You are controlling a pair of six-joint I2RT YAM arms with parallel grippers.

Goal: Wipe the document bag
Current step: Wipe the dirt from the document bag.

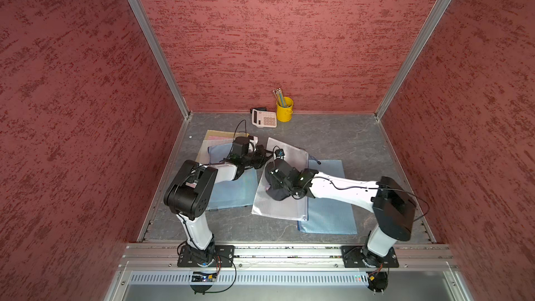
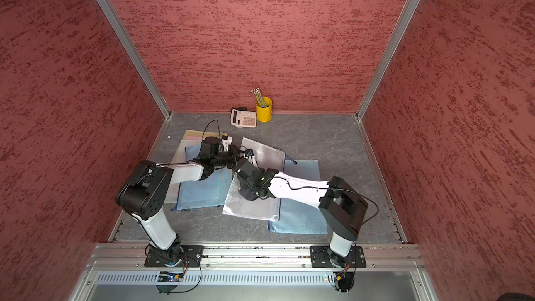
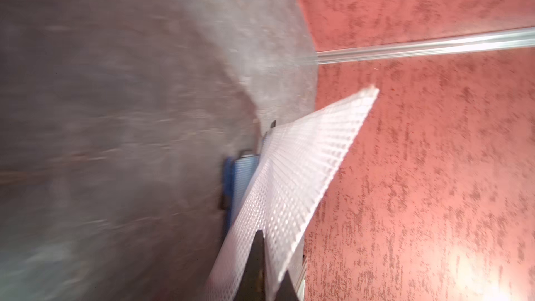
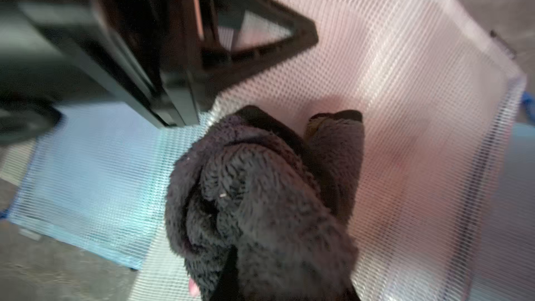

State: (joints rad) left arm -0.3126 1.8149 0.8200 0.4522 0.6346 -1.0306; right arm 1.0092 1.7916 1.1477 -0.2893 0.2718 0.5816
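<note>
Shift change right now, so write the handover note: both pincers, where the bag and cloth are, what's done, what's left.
Left pincer: shut on the far edge of the white mesh document bag, holding that edge raised.
Right pincer: shut on the black cloth, which sits on the bag near its middle.
The bag lies askew, partly over a blue bag. A second blue bag is on the robot's left.
Done: bag gripped, cloth on it. How much is already wiped cannot be told.
Left: probably finish the wipe across the bag, then let go.
</note>
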